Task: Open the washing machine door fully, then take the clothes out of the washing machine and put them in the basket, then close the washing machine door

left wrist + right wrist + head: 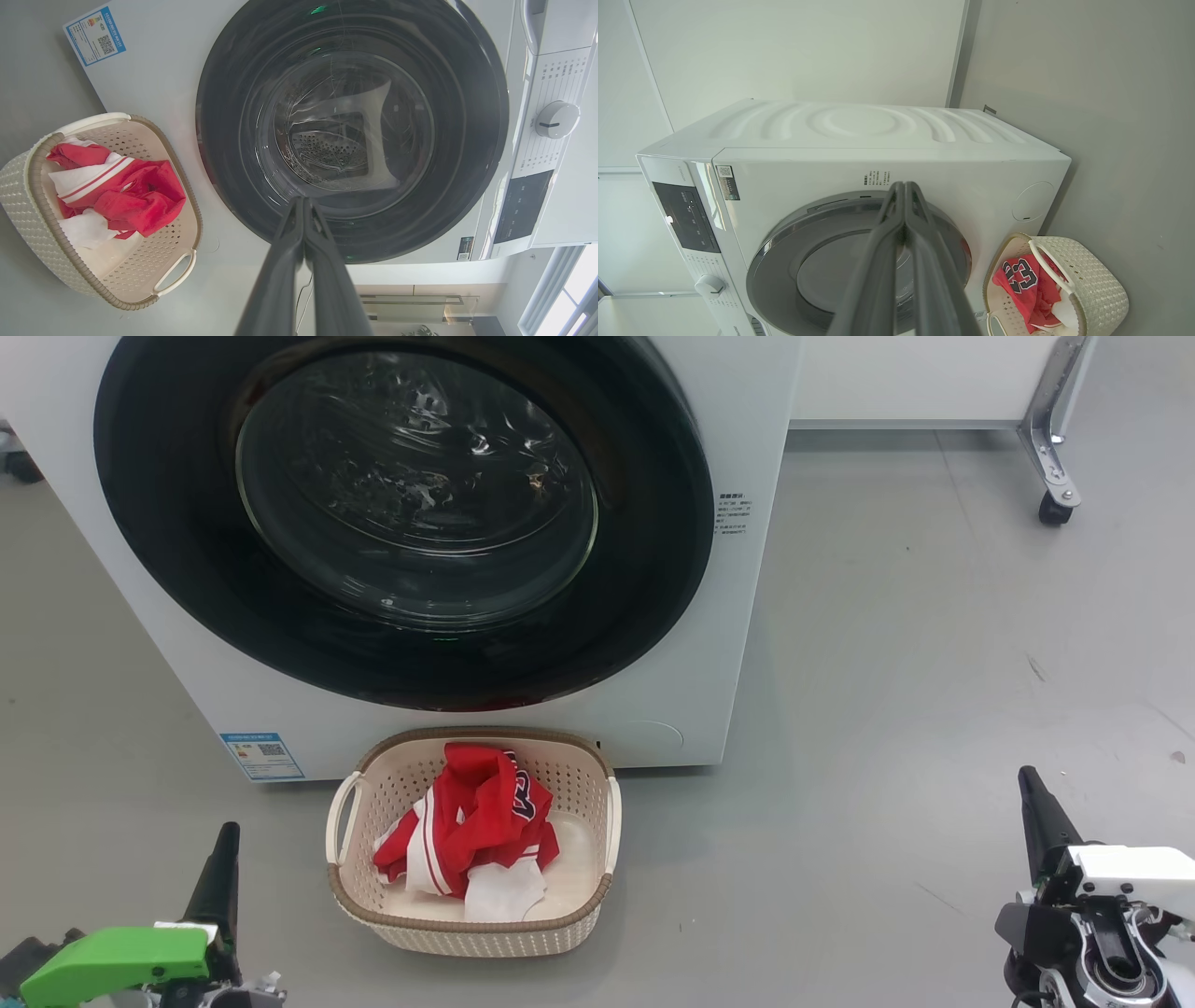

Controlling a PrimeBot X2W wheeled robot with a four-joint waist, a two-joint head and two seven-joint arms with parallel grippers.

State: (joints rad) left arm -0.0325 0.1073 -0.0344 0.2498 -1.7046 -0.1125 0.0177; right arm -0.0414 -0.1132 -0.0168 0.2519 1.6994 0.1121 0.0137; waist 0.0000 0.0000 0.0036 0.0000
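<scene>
The washing machine (747, 476) stands white before me, and the washing machine door (187, 569), black-rimmed with a glass bowl, sits flush and closed against its front. On the floor right in front stands the cream basket (467, 933). The clothes (476, 812), a red jersey and a white piece, lie inside it. My left gripper (227, 835) rests at the lower left, shut and holding nothing, left of the basket. My right gripper (1029, 779) is at the lower right, also shut and holding nothing. In the left wrist view the fingers (302, 201) are pressed together and point at the door (467, 140).
A white cabinet's metal leg with a caster (1055, 476) stands at the back right. Open grey floor (887, 709) lies between the washer and my right arm. The control panel with its knob (556, 120) is on the washer's front. A blue label (261, 756) marks the lower corner.
</scene>
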